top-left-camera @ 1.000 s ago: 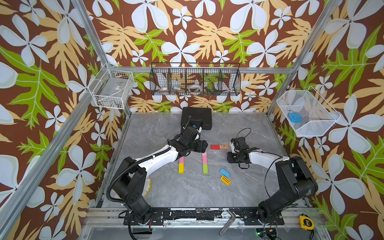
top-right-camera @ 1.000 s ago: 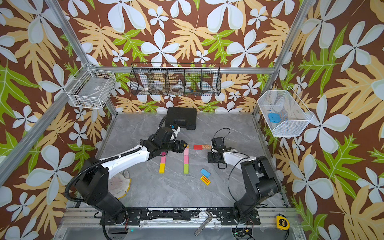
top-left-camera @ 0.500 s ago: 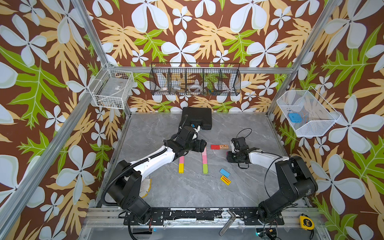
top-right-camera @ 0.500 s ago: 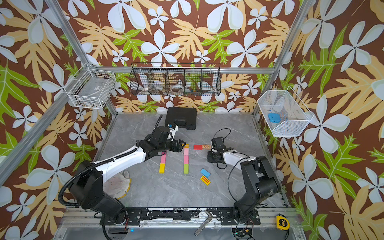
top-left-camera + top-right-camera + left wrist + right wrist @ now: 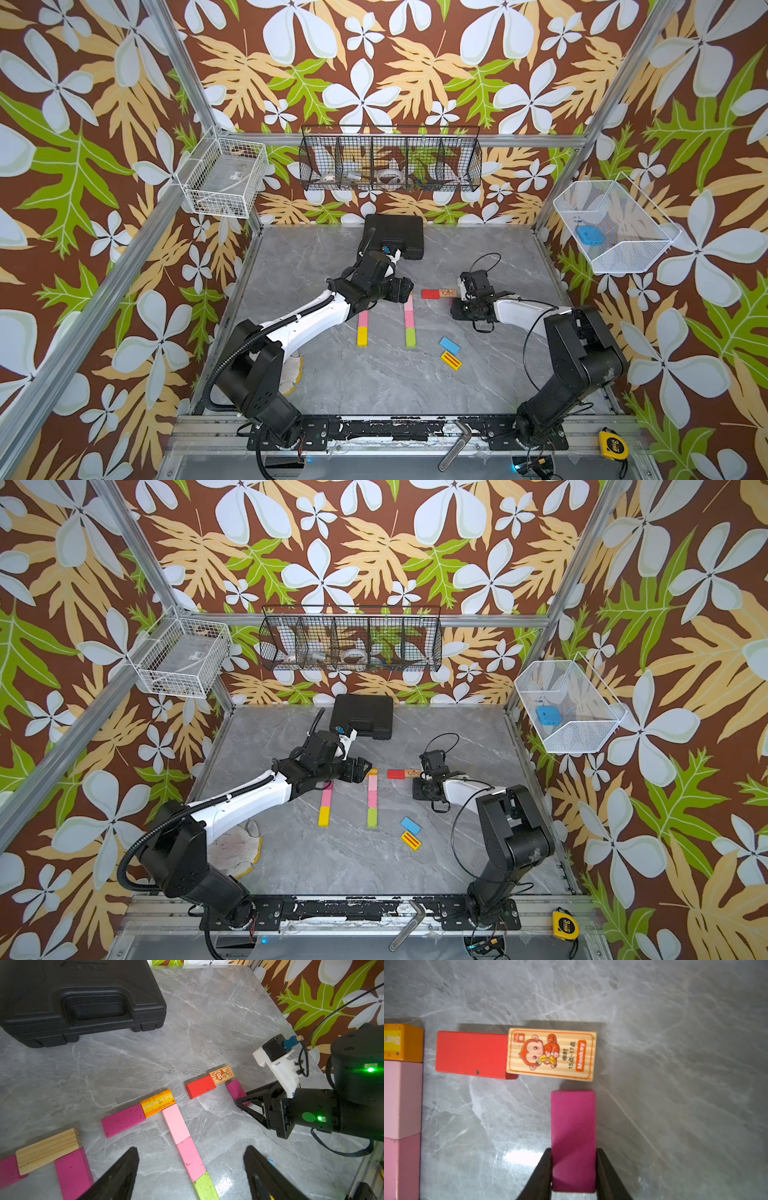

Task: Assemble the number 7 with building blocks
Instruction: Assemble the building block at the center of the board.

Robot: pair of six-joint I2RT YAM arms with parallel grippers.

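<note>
The right pincer [image 5: 573, 1150] clamps the magenta block [image 5: 573, 1118] lying on the surface [image 5: 675, 1022]; just beyond its tips sits the monkey block [image 5: 550, 1054]. A crooked release could shove that one askew. Left pincer [image 5: 190, 1148] is open.

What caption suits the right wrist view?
Right tool clasps a magenta rectangular block, perpendicular to and just apart from a monkey-printed wooden block.

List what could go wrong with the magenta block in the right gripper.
1. The right gripper flanks the magenta block closely; pulling away could drag it askew.
2. It sits just short of the monkey block; nudged forward, it could shove that block out of line with the red block.
</note>
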